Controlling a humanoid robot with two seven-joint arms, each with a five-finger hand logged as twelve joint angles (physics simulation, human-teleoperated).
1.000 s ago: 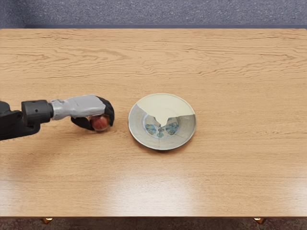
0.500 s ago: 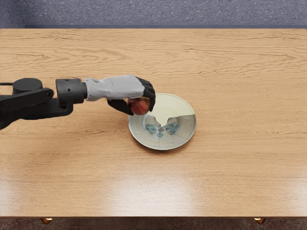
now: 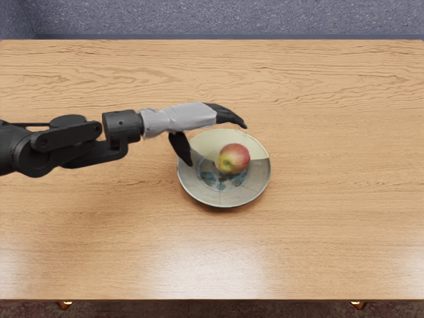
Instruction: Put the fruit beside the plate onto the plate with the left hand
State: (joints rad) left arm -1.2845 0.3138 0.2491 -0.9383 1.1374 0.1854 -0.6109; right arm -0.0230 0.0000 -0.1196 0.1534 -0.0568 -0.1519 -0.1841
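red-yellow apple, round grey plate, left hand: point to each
red-yellow apple (image 3: 233, 158): head view, middle of its skin.
round grey plate (image 3: 258, 189): head view, bare rim, lower right.
left hand (image 3: 207, 116): head view, back of hand.

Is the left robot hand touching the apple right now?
Apart. Head view: the left robot hand is open, and bare plate shows between it and the apple resting on the plate.
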